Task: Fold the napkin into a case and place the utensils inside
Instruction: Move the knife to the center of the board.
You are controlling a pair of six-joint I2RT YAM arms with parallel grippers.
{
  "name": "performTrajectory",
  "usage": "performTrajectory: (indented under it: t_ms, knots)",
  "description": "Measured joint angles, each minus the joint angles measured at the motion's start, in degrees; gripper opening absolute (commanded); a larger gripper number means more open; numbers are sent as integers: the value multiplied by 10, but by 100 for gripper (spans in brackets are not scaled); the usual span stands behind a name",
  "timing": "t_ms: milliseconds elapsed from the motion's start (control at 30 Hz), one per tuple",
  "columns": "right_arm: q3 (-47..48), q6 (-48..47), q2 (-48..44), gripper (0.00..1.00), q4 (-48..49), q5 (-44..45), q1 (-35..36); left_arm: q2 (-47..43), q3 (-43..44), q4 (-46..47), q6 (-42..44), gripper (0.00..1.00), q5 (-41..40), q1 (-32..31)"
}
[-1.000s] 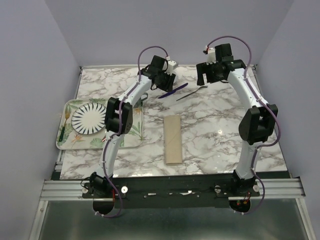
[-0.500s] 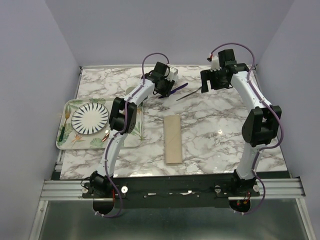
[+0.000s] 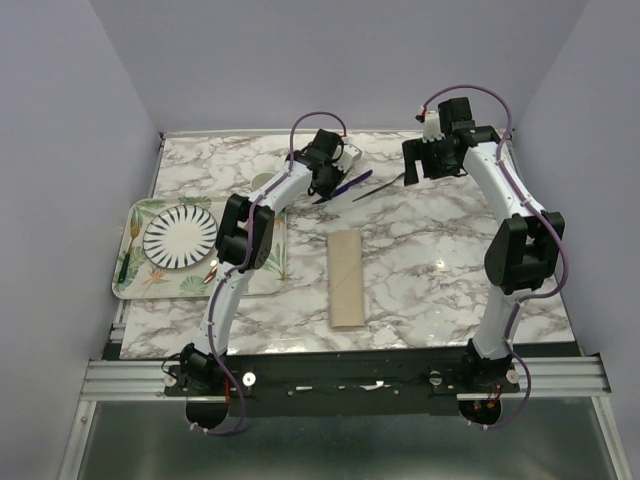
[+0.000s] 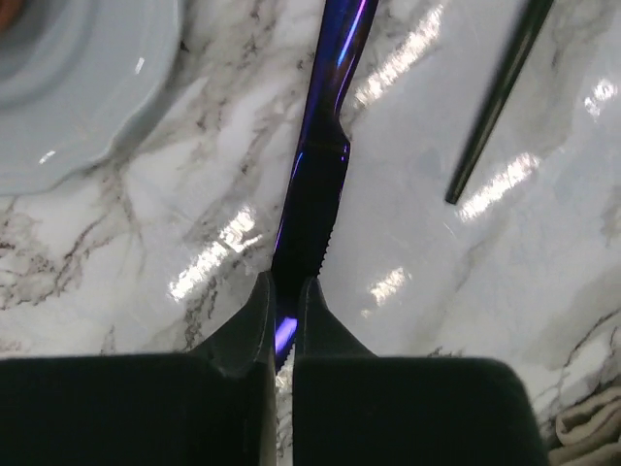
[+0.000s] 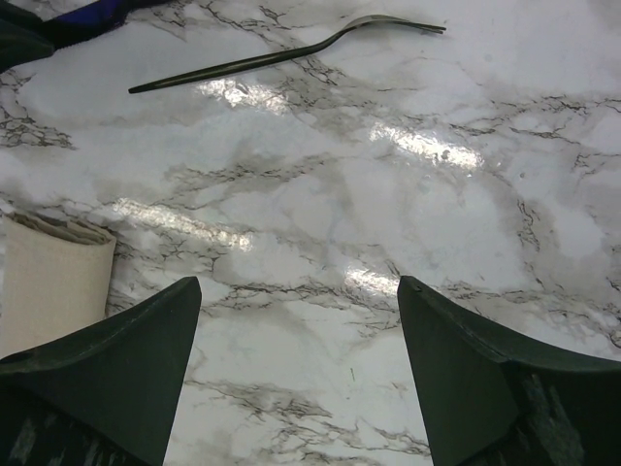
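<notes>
The dark purple knife (image 4: 315,184) lies on the marble at the far middle, and my left gripper (image 4: 286,283) is shut on its serrated blade. From above, the left gripper (image 3: 327,185) sits at the knife's (image 3: 350,183) left end. The silver fork (image 3: 383,186) lies just right of the knife, untouched, with its handle (image 4: 497,102) pointing toward the knife. My right gripper (image 5: 299,283) hangs open over bare marble near the fork (image 5: 291,50); from above the right gripper (image 3: 412,172) is above the fork's tines. The napkin (image 3: 346,278) lies folded as a narrow beige case at the table's middle.
A leaf-printed tray (image 3: 268,262) at the left holds a striped plate (image 3: 180,235) and other cutlery. The case's open end (image 5: 53,282) shows at the left of the right wrist view. A pale rounded shape (image 4: 78,87) fills the left wrist view's top left corner.
The left gripper's jaws have closed onto the purple knife's blade. The right arm drew back slightly toward the near edge a second ago and has held still since.
</notes>
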Motion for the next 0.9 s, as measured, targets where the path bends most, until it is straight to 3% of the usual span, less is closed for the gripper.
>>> performTrajectory:
  t_ms: [333, 900]
  knots:
    - [1, -2, 0, 90, -2, -4, -3, -74, -101, -38, 35, 0, -11, -15]
    - [1, -42, 0, 90, -8, -81, -3, -141, -172, -66, 30, 0, -11, -14]
